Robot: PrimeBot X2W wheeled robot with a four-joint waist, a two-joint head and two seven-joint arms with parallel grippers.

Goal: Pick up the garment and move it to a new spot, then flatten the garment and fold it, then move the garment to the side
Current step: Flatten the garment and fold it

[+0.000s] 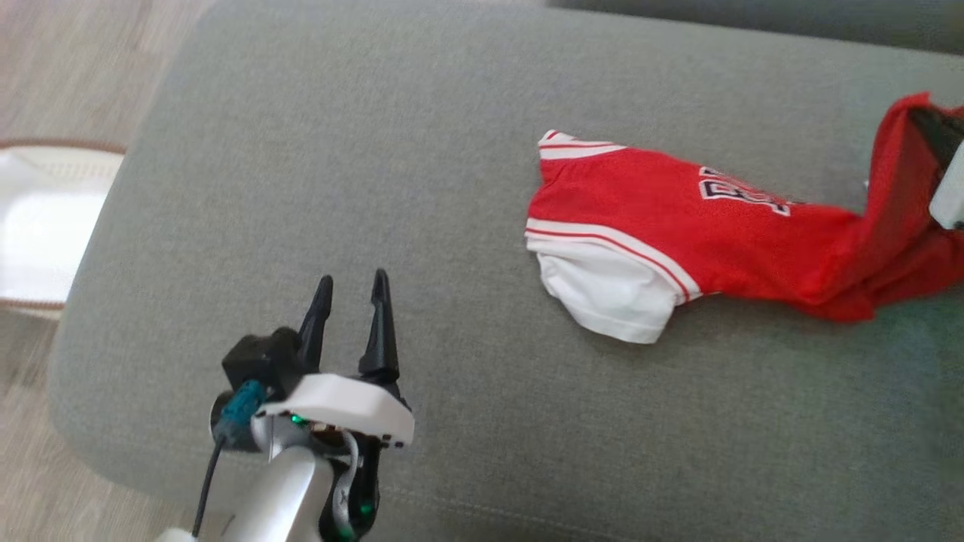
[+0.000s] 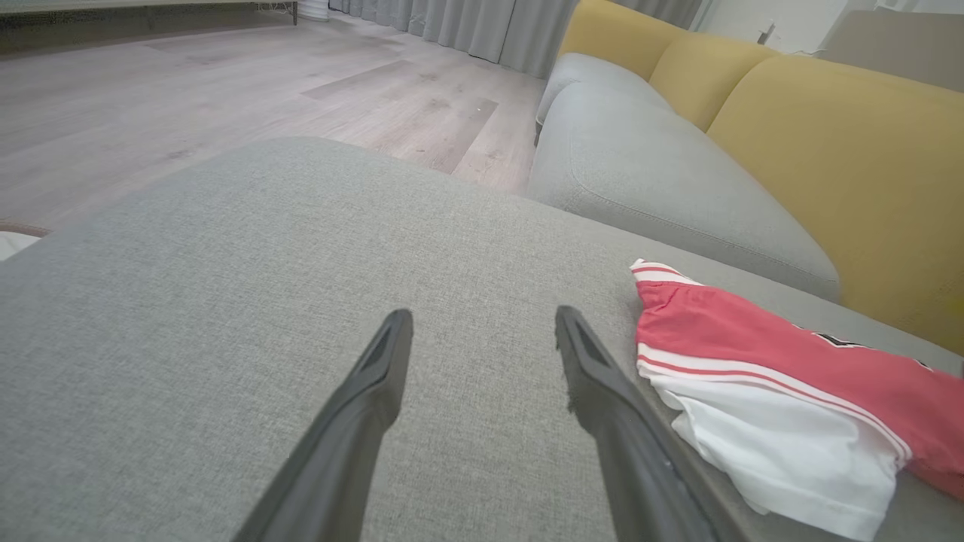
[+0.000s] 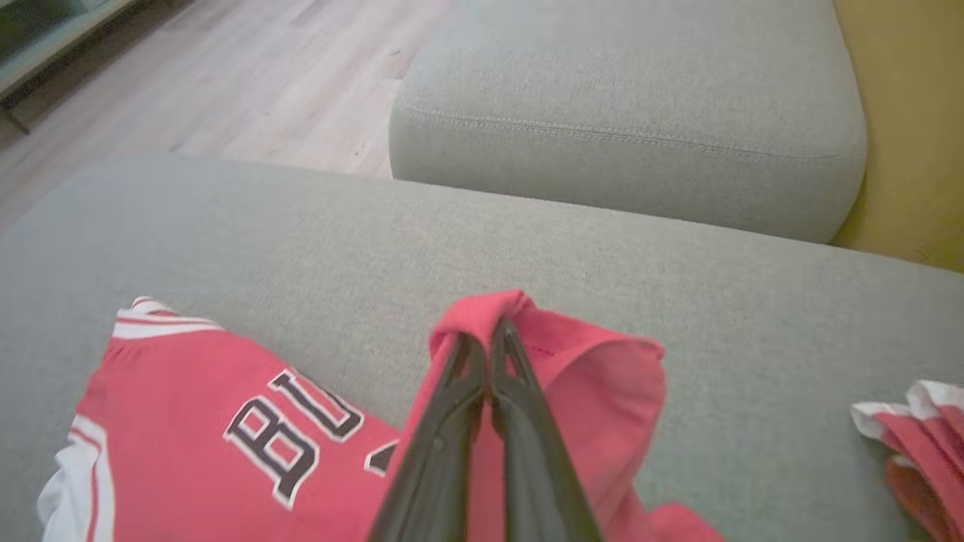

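Note:
A red garment (image 1: 678,226) with white sleeves and dark lettering lies stretched across the grey sofa cushion (image 1: 339,173). Its right end is lifted off the cushion at the head view's right edge. In the right wrist view my right gripper (image 3: 488,331) is shut on a fold of the garment (image 3: 226,421), which drapes over both fingers. My left gripper (image 1: 352,287) hovers open over bare cushion at the lower left, well left of the garment. In the left wrist view the left gripper (image 2: 483,320) holds nothing, and the garment (image 2: 783,376) lies to its right.
A second grey seat cushion (image 2: 663,181) and yellow backrests (image 2: 843,165) lie beyond the garment. Wooden floor (image 2: 188,98) runs along the cushion's left edge, with a white object (image 1: 38,226) on it. Another bit of red and white cloth (image 3: 919,436) shows at the right.

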